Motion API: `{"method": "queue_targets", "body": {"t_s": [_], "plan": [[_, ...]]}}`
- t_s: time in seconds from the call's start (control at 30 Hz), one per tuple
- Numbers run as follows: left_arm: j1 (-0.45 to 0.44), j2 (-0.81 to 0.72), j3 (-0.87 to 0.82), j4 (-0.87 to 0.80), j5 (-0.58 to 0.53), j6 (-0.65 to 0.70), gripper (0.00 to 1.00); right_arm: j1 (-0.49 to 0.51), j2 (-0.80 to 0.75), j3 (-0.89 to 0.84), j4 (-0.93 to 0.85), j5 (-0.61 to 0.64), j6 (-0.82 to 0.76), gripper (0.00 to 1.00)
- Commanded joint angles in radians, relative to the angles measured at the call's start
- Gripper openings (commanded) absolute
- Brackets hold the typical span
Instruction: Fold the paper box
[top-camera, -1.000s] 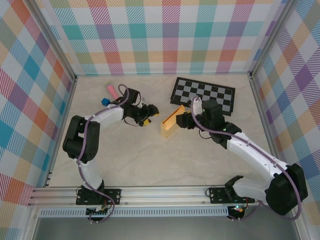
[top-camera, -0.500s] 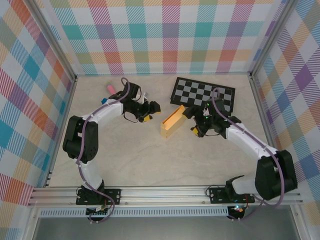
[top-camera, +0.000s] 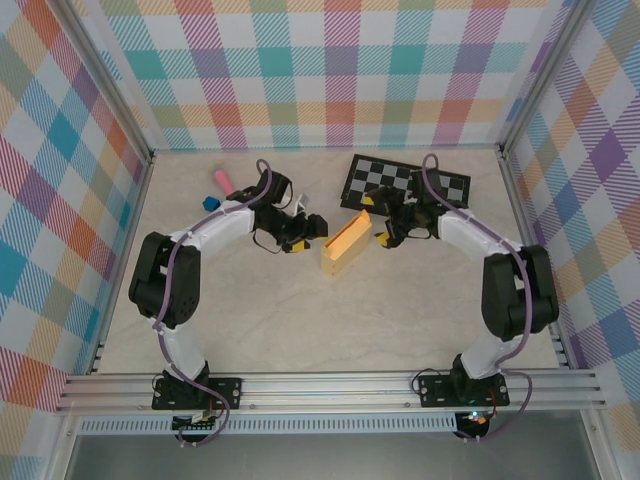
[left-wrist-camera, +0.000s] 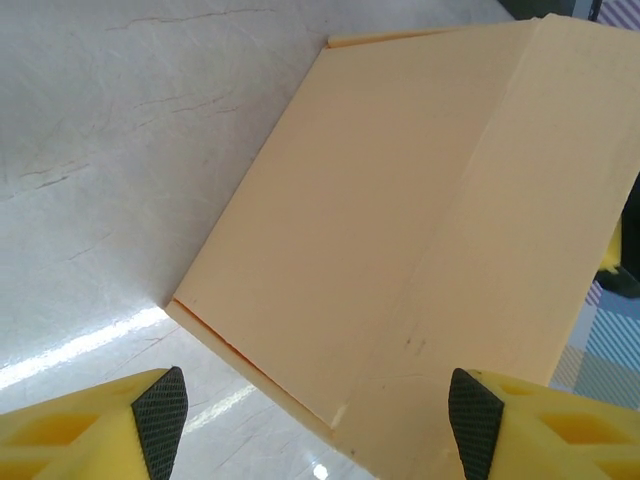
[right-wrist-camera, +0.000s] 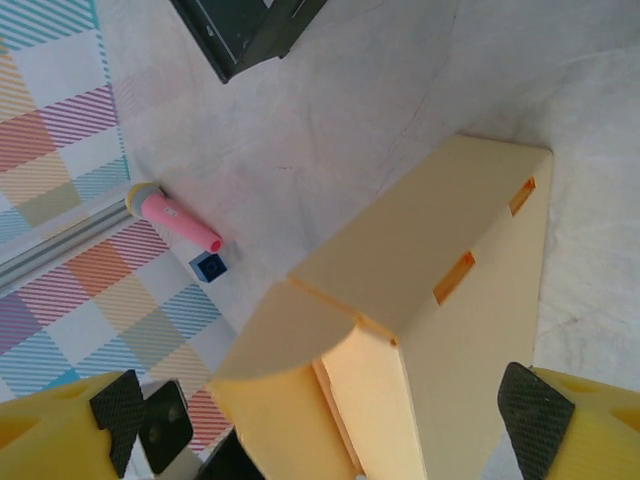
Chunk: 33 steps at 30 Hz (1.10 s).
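We found the box (top-camera: 346, 244) standing mid-table, just in front of the checkerboard (top-camera: 405, 185). The left gripper (top-camera: 311, 233) and right gripper (top-camera: 374, 221) flanked it, both with jaws spread wide, gripping nothing.

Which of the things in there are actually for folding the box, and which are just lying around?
Part of the job: the paper box; the left tool and the right tool, both open, either side of it.
Just lying about: the checkered board; the pink stick; the small blue cube.
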Motion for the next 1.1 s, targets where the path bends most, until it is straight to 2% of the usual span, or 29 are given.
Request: {"method": "queue_targets", "body": {"t_s": [0.0,0.37,0.5,0.97,1.07], "plan": [[-0.031,0.013,0.046,-0.039,-0.002,0.035,0.72,0.011,0.020,0.050,-0.014,-0.017,0.010,0.92],[-0.058,0.022,0.061,-0.071,-0.022,0.062,0.72,0.016,0.054,0.011,0.048,-0.006,0.022,0.72],[-0.058,0.033,0.067,-0.081,-0.028,0.069,0.72,0.023,0.061,0.021,0.056,0.000,-0.004,0.68],[-0.066,0.056,0.100,-0.126,-0.028,0.103,0.72,0.041,0.085,0.034,0.029,-0.005,-0.110,0.71],[-0.067,0.061,0.103,-0.126,-0.025,0.104,0.72,0.044,0.096,0.036,0.051,-0.021,-0.112,0.77]]}}
